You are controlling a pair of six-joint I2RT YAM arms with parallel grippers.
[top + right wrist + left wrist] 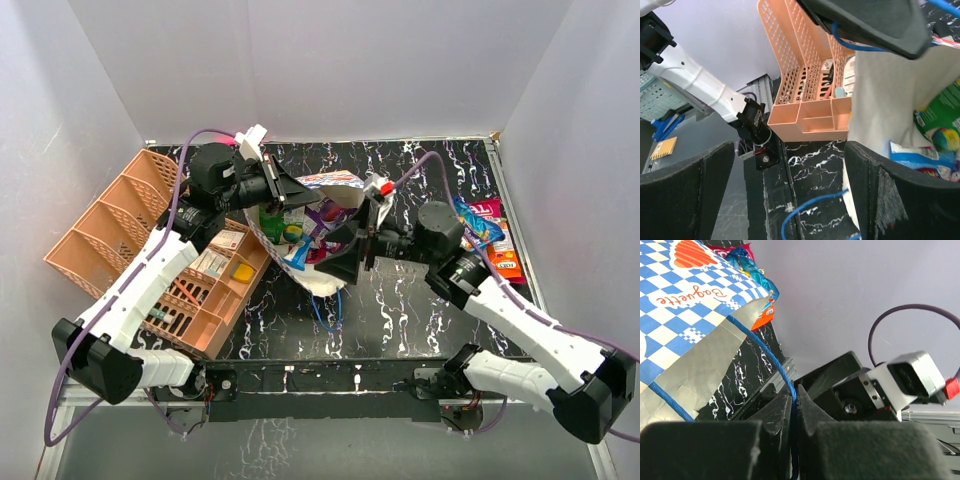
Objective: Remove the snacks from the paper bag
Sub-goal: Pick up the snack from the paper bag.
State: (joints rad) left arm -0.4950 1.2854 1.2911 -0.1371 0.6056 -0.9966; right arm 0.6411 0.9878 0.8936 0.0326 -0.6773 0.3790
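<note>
Black marble-look table (400, 300) with white veins, plain pale walls (350, 60) boxing it in on three sides.

Left gripper (796, 395) — jaws pressing fully together, pinching the thin blue cord handle (760, 347) of the paper bag (690, 305) and lifting that side. The cord is running from the fingertips up to the bag's rim. The bag's blue-white chequered band is showing "Baguette" (690, 292) in orange script under an orange logo (690, 252).

Right gripper (790, 190) — jaws standing wide apart, holding nothing, hovering at the bag's mouth. One finger is sitting just beside the cream bag wall; can't tell if it is touching. A second blue cord handle (805, 210) is lying loose on the table below the jaws.

The bag is lying mid-table between the two arms, mouth gaping toward the right arm. Snacks are showing inside: a green packet (940, 115) with a printed label too small to read, and a blue-white packet (915, 152) beneath it.

More snacks are lying out on the table near the right wall: a blue packet (478, 225), a magenta one (487, 208), an orange one (505, 255). Their print is unreadable.

Peach latticed basket (110, 220) is sitting tilted at the left, just beside the bag, with small items in its compartments.
</note>
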